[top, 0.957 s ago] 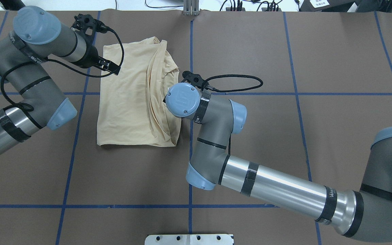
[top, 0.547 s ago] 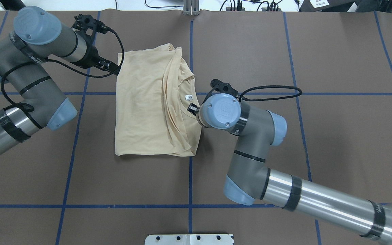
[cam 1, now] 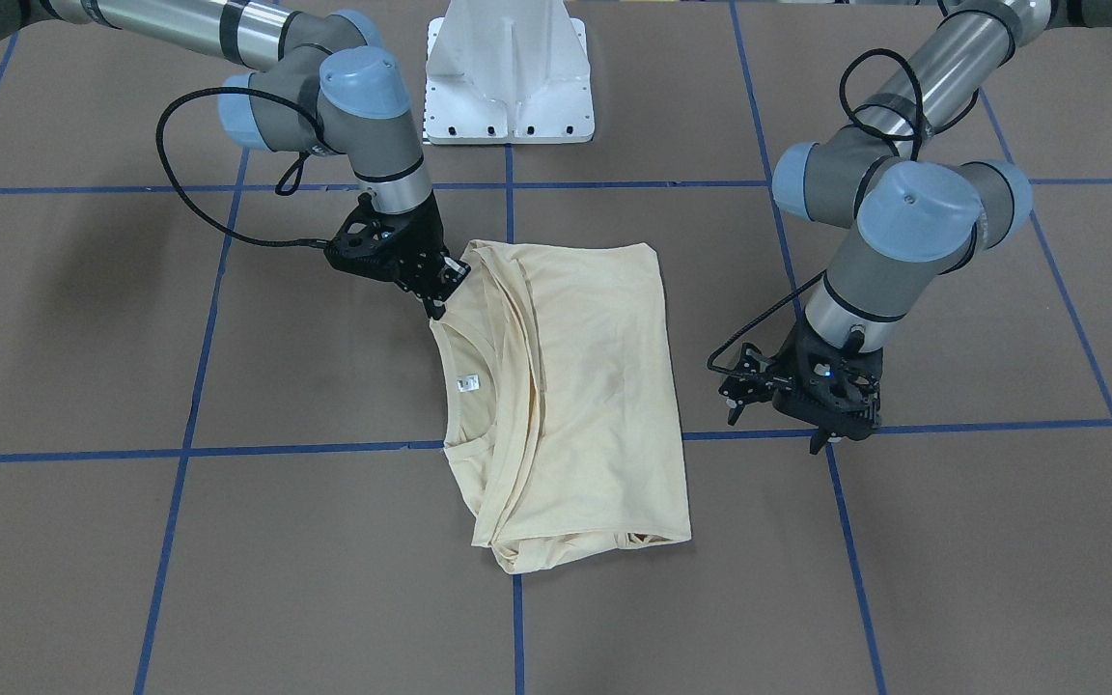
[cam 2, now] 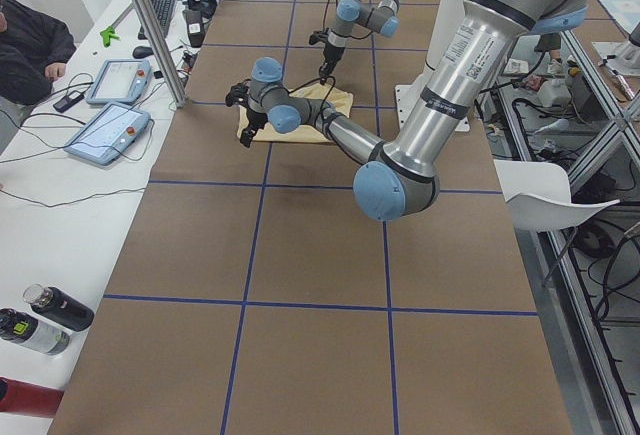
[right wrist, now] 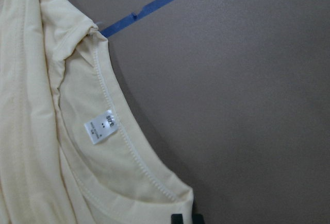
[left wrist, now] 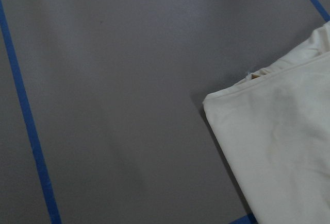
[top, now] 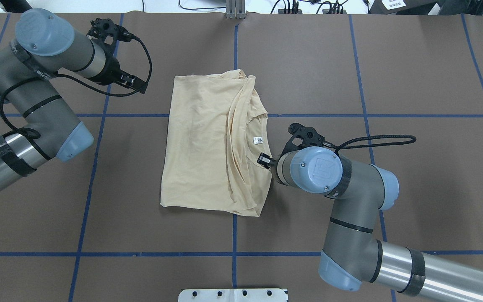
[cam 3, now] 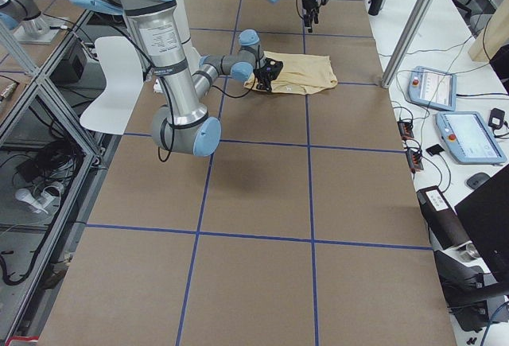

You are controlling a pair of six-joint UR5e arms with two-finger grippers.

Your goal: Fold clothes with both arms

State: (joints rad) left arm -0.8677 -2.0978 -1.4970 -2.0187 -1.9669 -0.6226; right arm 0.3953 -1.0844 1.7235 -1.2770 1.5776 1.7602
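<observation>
**Right fingers pinching the shirt's collar, left fingers empty**

The shirt [top: 203, 142] is lying folded into a rough rectangle near the middle of the brown tabletop [top: 413, 63]. It is lying across one of the blue tape lines [top: 392, 115]. Its neck opening is facing the robot's right. The white label [top: 258, 140] is showing inside the collar, and folded layers are bunching in a ridge beside it.

The right gripper [cam 1: 439, 294] is reaching down to the collar's rim on the side nearest the robot. In its wrist view the fingers [right wrist: 177, 218] are sitting close together and clamping the edge of the rim, a little way along from the label.

The left gripper [top: 136, 84] is hanging over bare tabletop, off the shirt's far left corner and clear of the cloth. Its fingers are standing apart and holding nothing. Its wrist camera is looking down on that corner, which is lying flat, and on a stretch of tape line beside it.
</observation>
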